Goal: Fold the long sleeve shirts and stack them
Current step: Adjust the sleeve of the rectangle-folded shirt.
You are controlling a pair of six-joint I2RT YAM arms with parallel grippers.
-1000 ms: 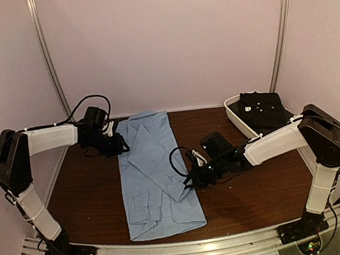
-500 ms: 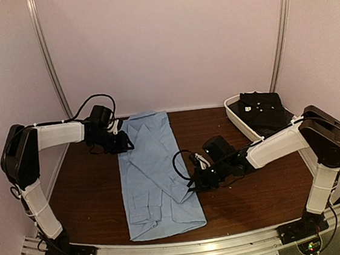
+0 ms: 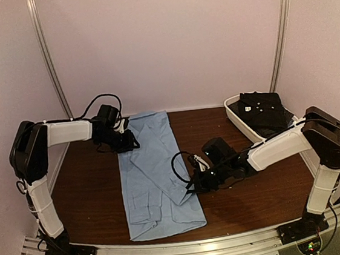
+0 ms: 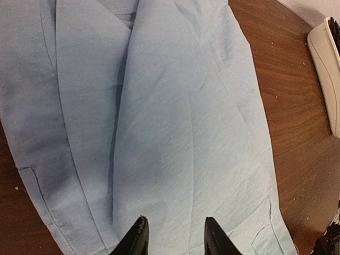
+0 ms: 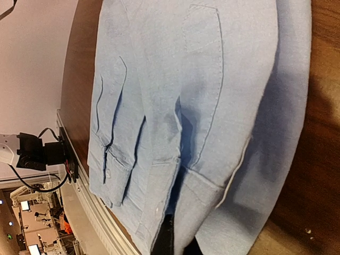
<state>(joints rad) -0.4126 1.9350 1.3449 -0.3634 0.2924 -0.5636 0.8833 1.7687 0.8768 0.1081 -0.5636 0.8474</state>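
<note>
My left fingers [image 3: 129, 143] have moved in from the side and now sit over the top left part of the light blue shirt [image 3: 150, 172]. The shirt is soft woven cotton, folded into a long narrow strip with stitched seams and a buttoned cuff, and it lies flat down the middle of the dark wood-grain counter [image 3: 92, 196]. My left fingers are apart above the cloth. My right fingers [image 3: 193, 185] are pressed together at the shirt's right edge; I cannot tell whether cloth is pinched. A white oval tub [image 3: 237, 117] at the far right holds a dark garment [image 3: 264, 108].
</note>
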